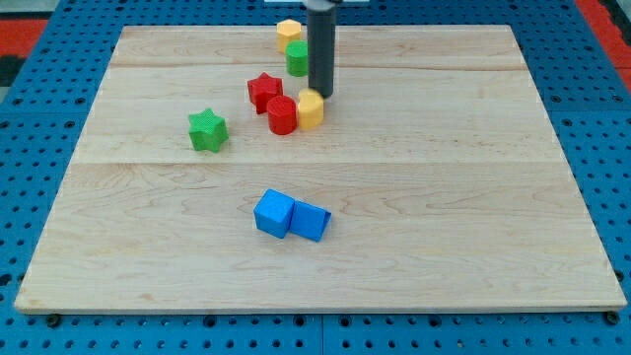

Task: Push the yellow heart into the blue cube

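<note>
Wooden board (444,197) holds 2 blue, 2 red, 2 green, 2 yellow blocks; no claw, my tip (320,95) touches yellow heart (311,109).

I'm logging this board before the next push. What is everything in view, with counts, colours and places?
yellow heart: 1, yellow, centre top, touching the red cylinder's right side
red cylinder: 1, red, beside the heart
red star: 1, red, up-left of the cylinder
green star: 1, green, left of centre
yellow block: 1, yellow, top edge
green block: 1, green, below it, partly hidden by the rod
blue cube: 1, blue, lower centre
blue block: 1, blue, touching the cube's right
my tip: 1, dark, just above the heart
</note>
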{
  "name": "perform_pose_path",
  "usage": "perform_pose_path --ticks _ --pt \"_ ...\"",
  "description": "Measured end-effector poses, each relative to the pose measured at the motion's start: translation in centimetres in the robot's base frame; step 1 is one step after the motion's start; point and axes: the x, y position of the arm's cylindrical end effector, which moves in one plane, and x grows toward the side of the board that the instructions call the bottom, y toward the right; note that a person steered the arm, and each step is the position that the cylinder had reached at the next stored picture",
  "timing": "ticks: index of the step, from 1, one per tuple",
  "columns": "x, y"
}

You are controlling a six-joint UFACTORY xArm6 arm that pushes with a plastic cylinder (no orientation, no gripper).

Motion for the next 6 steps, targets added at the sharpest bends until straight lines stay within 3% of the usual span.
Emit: perform_pose_path --ticks 2,3,4,6 --pt "8.0 -1.4" --pt "6.7 -0.6" --pt "6.9 -4.4" --pt "11.6 -2.4"
